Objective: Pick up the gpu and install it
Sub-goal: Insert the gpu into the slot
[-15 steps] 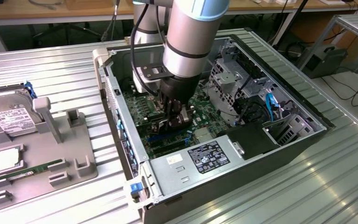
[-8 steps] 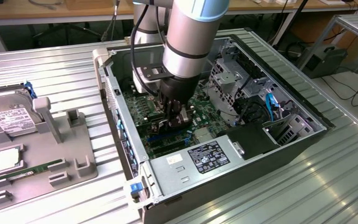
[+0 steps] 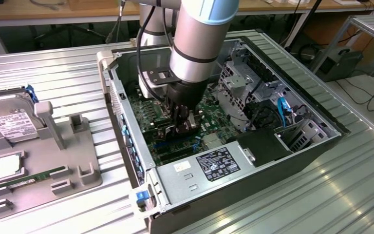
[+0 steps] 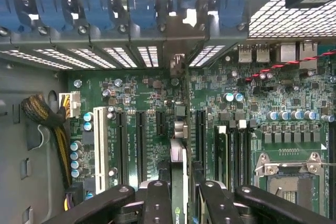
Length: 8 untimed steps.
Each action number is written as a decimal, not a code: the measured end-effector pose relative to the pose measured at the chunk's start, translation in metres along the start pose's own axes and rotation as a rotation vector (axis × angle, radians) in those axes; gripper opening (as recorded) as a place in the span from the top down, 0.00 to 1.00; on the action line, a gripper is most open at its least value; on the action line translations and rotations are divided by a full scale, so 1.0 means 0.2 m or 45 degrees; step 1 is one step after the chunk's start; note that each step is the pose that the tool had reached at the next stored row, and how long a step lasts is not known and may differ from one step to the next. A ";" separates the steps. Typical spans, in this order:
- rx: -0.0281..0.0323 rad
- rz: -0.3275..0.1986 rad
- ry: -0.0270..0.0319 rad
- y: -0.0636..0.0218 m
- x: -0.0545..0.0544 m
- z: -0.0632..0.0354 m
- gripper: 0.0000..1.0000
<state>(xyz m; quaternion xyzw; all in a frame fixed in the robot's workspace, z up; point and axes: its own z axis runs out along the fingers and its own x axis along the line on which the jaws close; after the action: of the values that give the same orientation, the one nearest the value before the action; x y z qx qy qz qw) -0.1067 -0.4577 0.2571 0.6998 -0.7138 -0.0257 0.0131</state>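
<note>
- Jaws closed on the gpu [image 4: 178, 182]; in the wrist view the card sits edge-on between the two black fingers [image 4: 157, 203], its thin top edge running away toward the rear of the case.
- Gripper [image 3: 181, 126] is down inside the open computer case [image 3: 317, 146], just above the motherboard [image 3: 149, 117]; card is over the expansion slot area, not on the parts tray.
- Card's silver bracket [image 4: 177, 66] appears to reach the open gap in the row of rear slot covers [image 4: 115, 56], below the blue retaining clips [image 4: 142, 9].
- Judgement: step in hand is seating. Cannot tell from either view whether the edge connector is fully home in the blue slot.
- To do it well: keep card plumb and parallel to the neighbouring black slots [image 4: 140, 140]; any tilt along its length would bind one end first.
- Bracket tongue should slide between case wall and board edge, not land on top of the board.
- Push straight down, evenly, with the grip centred on the card.
- Hazards: capacitors [image 4: 231, 97] beside the slot; yellow-black cable bundle [image 4: 44, 116] is well apart.
- Outside the case, the exterior view's left: grey parts tray [image 3: 57, 170] with hard drive [image 3: 8, 122] and RAM stick [image 3: 28, 179], untouched.
</note>
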 end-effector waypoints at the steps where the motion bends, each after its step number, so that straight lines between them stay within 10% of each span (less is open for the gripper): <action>1: 0.0001 0.000 0.0000 0.000 0.00 0.002 0.74; 8: 0.0001 0.000 -0.0003 0.000 0.00 0.003 0.67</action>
<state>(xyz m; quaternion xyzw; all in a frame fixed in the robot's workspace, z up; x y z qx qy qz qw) -0.1068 -0.4576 0.2565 0.6997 -0.7138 -0.0258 0.0130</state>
